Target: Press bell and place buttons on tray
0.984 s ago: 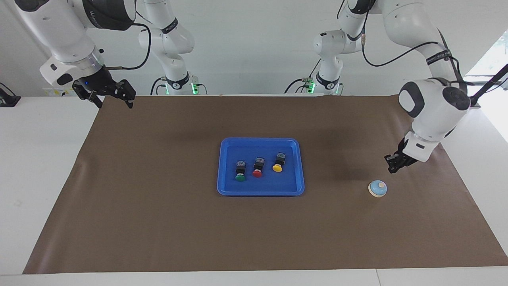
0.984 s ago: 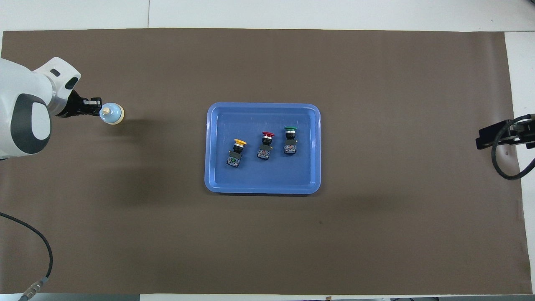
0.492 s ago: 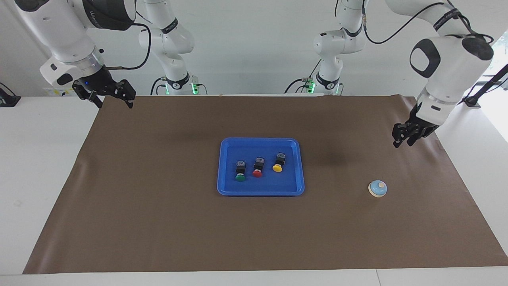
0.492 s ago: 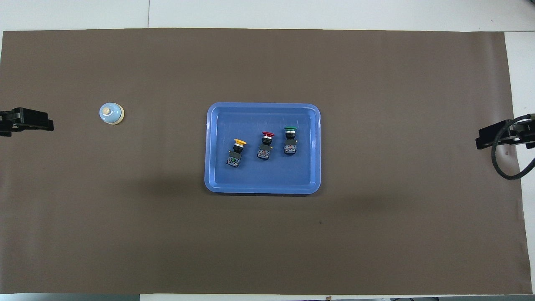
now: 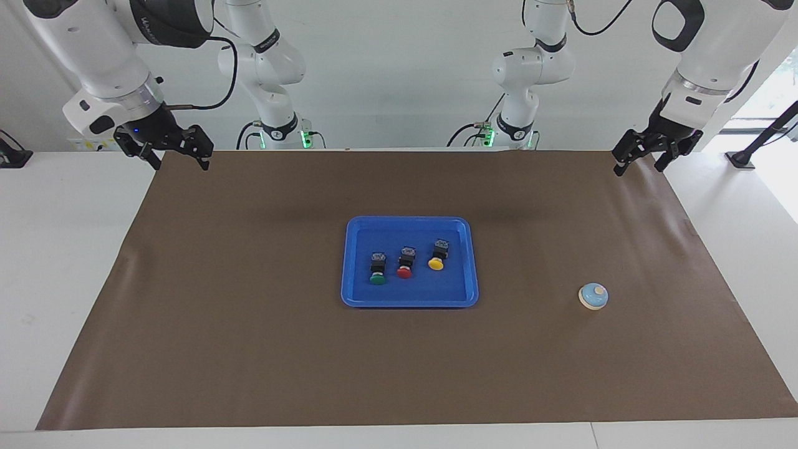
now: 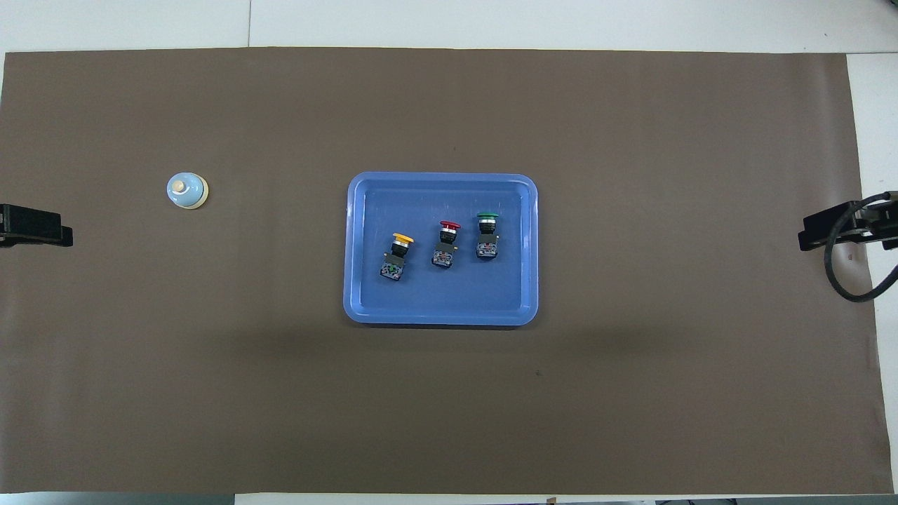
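Note:
The blue tray (image 5: 409, 304) (image 6: 440, 319) lies mid-table with three buttons lying in it side by side: green (image 5: 377, 269) (image 6: 486, 235), red (image 5: 405, 263) (image 6: 445, 243) and yellow (image 5: 437, 255) (image 6: 397, 256). The small light blue bell (image 5: 593, 296) (image 6: 186, 191) stands alone on the mat toward the left arm's end, farther from the robots than the tray's middle. My left gripper (image 5: 639, 165) (image 6: 35, 231) hangs open and empty over the middle of the mat's left end. Over the middle of the mat's right end, my right gripper (image 5: 179, 163) (image 6: 821, 235) waits open and empty.
A brown mat (image 5: 249, 343) covers most of the white table. Bare white table runs along both ends of the mat. A black cable loops beside the right gripper in the overhead view.
The left arm rose from right beside the bell and drew back to the middle of the mat's left end, its gripper opening. Bell, tray, buttons and right arm stayed put.

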Tool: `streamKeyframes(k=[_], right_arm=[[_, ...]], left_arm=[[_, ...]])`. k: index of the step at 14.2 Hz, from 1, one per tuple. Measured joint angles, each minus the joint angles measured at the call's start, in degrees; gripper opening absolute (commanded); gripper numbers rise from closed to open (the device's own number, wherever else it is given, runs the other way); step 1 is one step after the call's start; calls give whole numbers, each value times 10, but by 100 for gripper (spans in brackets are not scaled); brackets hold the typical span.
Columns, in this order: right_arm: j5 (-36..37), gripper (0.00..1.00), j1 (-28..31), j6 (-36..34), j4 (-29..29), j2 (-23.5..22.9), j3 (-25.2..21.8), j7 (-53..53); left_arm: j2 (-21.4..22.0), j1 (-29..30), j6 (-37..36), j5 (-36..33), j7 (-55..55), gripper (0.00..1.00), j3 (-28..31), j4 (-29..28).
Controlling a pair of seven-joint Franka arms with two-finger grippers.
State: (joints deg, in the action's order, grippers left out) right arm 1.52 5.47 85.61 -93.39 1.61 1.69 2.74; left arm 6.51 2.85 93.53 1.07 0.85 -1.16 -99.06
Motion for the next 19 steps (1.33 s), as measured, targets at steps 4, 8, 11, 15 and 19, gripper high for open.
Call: streamKeyframes(k=[4,8,11,15,19], right_arm=[[0,100,0,0,0,0,0,0],[0,100,0,0,0,0,0,0],[0,100,0,0,0,0,0,0],[0,100,0,0,0,0,0,0],[0,100,0,0,0,0,0,0]], left_arm=[[-17,-2,-11,0,0,100,-4,17],[-18,-4,-27,0,-6,100,-8,18],[-18,-4,-38,0,-35,100,-9,19],[-18,-4,-40,0,-67,100,-9,19],[-18,-4,-40,0,-76,100,-9,20]])
